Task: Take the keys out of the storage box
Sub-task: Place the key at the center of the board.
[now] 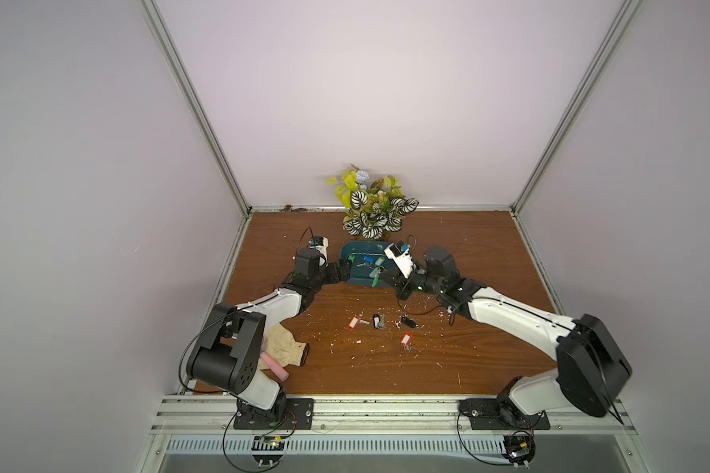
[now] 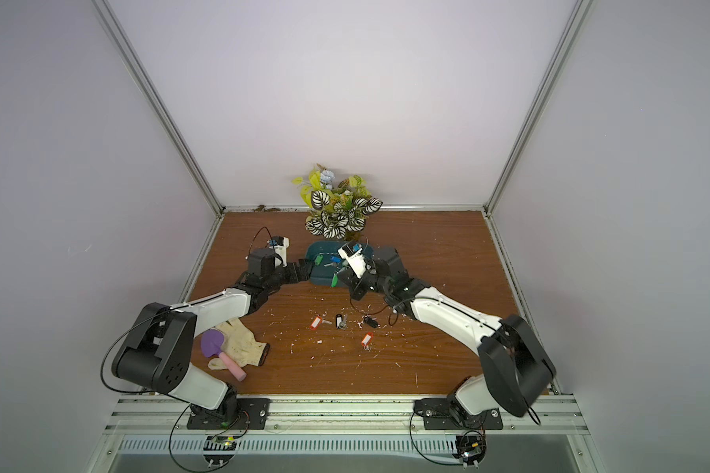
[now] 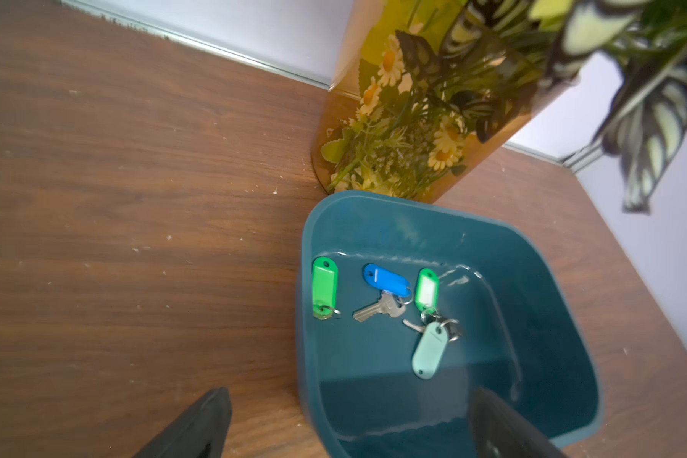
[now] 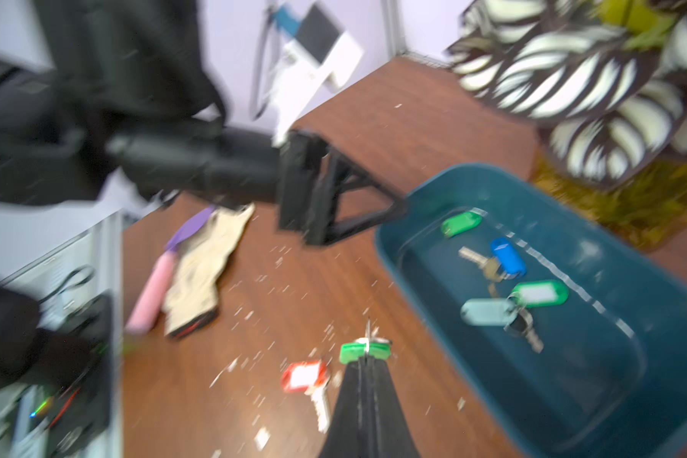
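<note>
Held green key [image 4: 363, 351]: pinched in right jaws beside storage box [image 3: 303, 317] rim. Left jaws spread astride wall; boxed green key [image 3: 325, 287] nearest, lengthwise ahead.

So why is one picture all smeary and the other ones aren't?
Right wrist view: smeared all over, as if the camera were moving; only the green-tagged key pinched in the right gripper looks clearer. Left wrist view: keys in the storage box are sharp, near leaves soft. Both top views: sharp and evenly lit.
</note>
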Controlling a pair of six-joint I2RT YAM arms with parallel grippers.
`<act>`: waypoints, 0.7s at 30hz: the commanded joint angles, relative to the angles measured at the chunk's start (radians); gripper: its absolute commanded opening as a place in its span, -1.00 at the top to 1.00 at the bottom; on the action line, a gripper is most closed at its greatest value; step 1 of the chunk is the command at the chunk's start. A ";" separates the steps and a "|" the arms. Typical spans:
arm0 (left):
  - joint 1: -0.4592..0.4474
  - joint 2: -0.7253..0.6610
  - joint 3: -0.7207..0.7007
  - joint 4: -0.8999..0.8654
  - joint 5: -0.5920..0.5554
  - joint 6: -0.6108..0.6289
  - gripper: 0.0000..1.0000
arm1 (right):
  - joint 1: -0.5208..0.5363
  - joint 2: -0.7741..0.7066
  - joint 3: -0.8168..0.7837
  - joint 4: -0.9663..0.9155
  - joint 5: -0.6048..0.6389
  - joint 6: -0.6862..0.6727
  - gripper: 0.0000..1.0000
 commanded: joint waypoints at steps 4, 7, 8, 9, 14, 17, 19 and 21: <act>-0.038 -0.047 0.023 -0.036 -0.065 0.016 -1.00 | 0.105 -0.126 -0.183 -0.088 -0.133 0.024 1.00; -0.059 -0.064 0.029 -0.064 -0.090 0.019 -1.00 | 0.148 -0.092 -0.206 -0.097 -0.117 0.022 1.00; -0.069 -0.070 0.031 -0.073 -0.102 0.022 -1.00 | 0.159 -0.069 -0.206 -0.104 -0.113 0.017 1.00; -0.080 -0.076 0.033 -0.084 -0.113 0.024 -0.99 | 0.171 -0.042 -0.201 -0.115 -0.109 0.008 1.00; -0.110 -0.101 0.032 -0.112 -0.148 0.029 -0.99 | 0.208 0.043 -0.173 -0.170 -0.062 -0.024 1.00; -0.113 -0.116 0.023 -0.115 -0.149 0.029 -0.99 | 0.210 0.062 -0.180 -0.183 -0.007 -0.014 1.00; -0.113 -0.123 0.018 -0.115 -0.153 0.028 -1.00 | 0.210 0.078 -0.180 -0.193 0.038 -0.008 1.00; -0.116 -0.126 0.020 -0.119 -0.150 0.029 -1.00 | 0.212 0.097 -0.174 -0.198 0.055 -0.007 1.00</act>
